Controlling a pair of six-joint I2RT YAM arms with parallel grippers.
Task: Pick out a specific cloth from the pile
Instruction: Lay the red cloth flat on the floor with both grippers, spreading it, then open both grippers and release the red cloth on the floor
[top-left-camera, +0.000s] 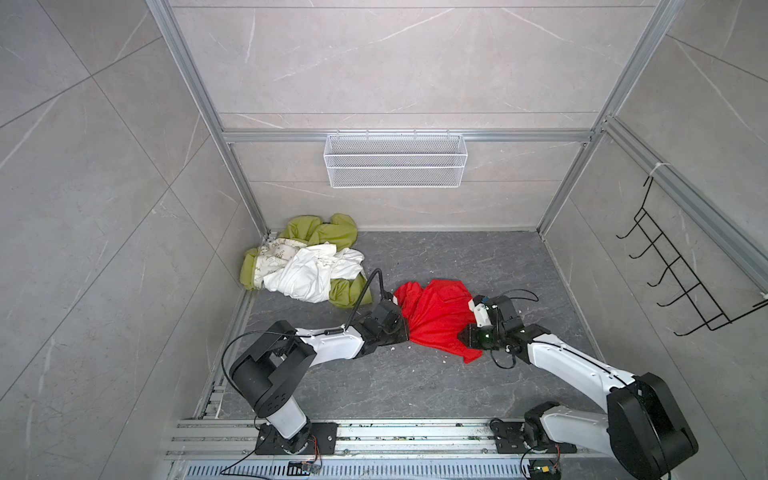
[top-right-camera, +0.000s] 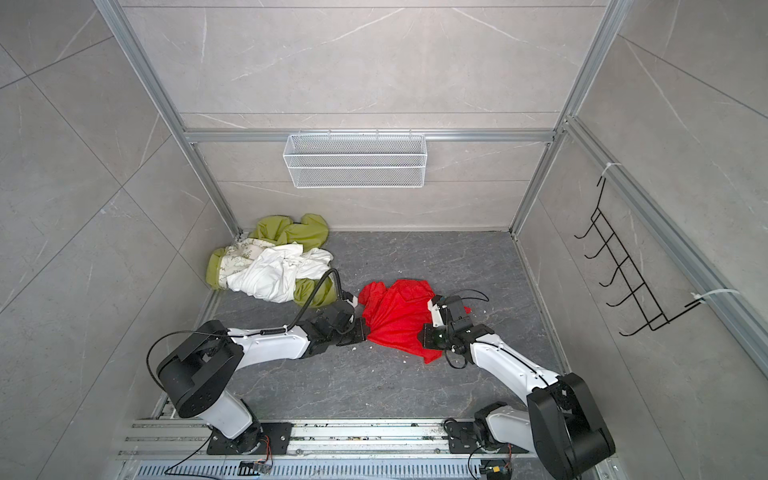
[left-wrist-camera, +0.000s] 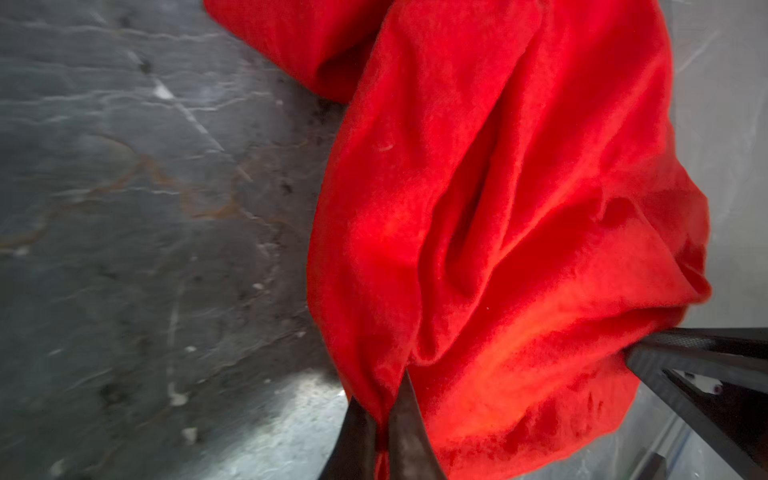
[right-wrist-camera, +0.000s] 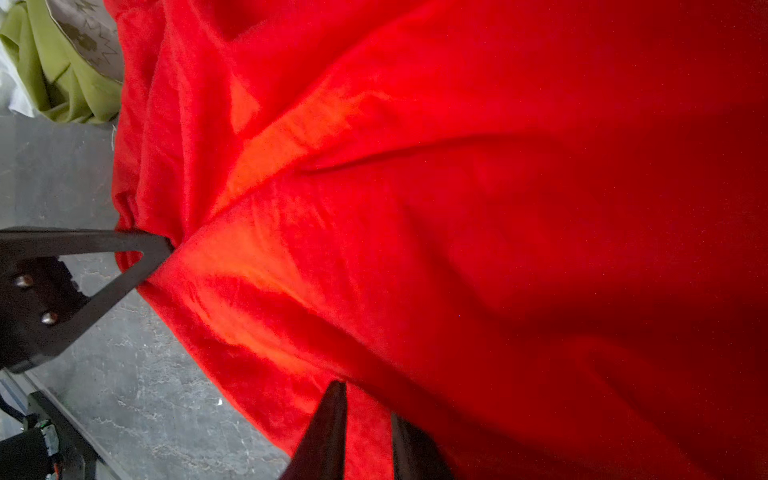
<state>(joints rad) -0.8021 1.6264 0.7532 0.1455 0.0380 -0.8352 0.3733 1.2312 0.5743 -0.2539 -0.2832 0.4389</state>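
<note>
The cloth is bright red and lies crumpled on the dark floor, apart from the pile of olive, white and leaf-print cloths in the back left corner. My left gripper is shut on the cloth's left edge, with a red fold pinched between its fingers. At the cloth's right side, my right gripper has its jaws apart, and red fabric lies in the gap. The right wrist view also shows the left gripper's fingers at the cloth's edge.
A white wire basket hangs on the back wall. A black hook rack sticks out from the right wall. Aluminium posts frame the corners, and a metal rail runs along the front. Small white crumbs dot the floor.
</note>
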